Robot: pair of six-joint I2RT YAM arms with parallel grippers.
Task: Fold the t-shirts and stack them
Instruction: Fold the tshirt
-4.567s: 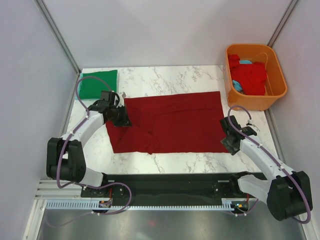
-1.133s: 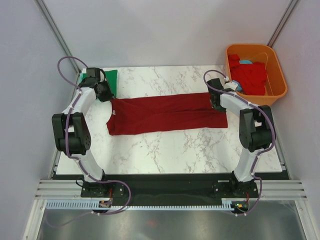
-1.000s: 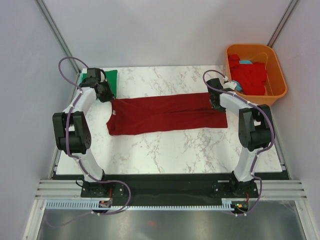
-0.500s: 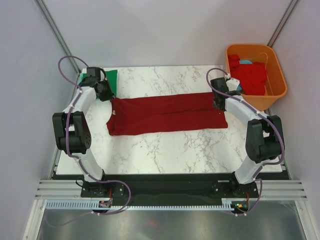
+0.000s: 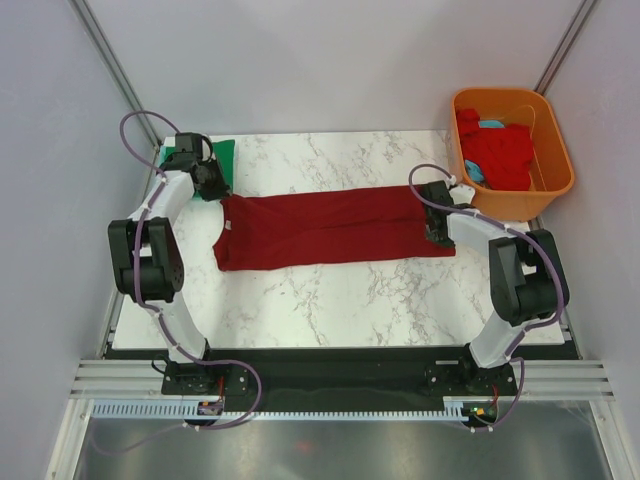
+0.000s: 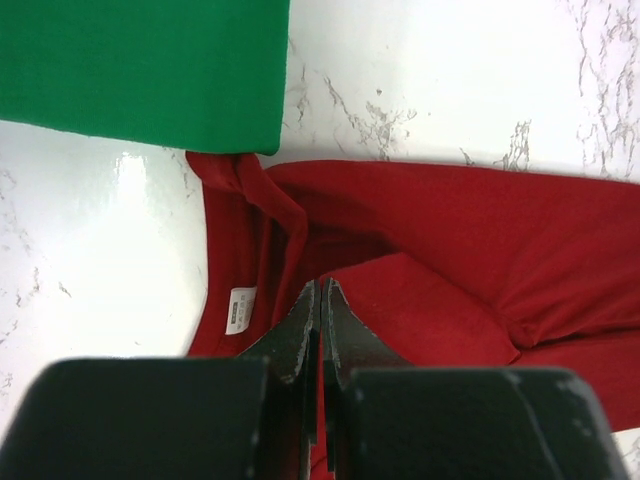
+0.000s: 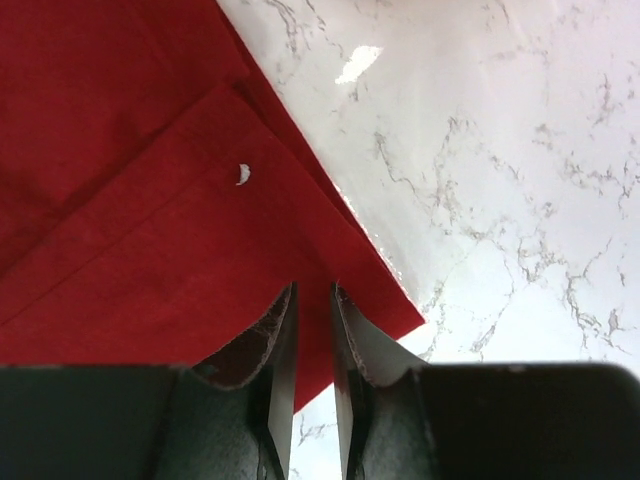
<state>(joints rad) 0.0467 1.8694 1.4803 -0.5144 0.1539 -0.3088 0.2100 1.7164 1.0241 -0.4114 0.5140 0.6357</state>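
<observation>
A dark red t-shirt lies folded into a long strip across the middle of the marble table. My left gripper is at the strip's back left corner near the collar. In the left wrist view its jaws are pressed together, and a raised fold of the dark red t-shirt peaks at their tips. My right gripper is down at the strip's right end. In its wrist view it stands slightly open at the cloth, with dark red fabric showing between the fingers. A folded green t-shirt lies at the back left corner.
An orange tub stands at the back right, holding a brighter red t-shirt and a bit of light blue cloth. White walls close in the table on three sides. The shirt's white label shows beside the left fingers.
My right gripper has closed further over the shirt's right end and moved toward the back of the table. The left arm has moved toward the back too.
</observation>
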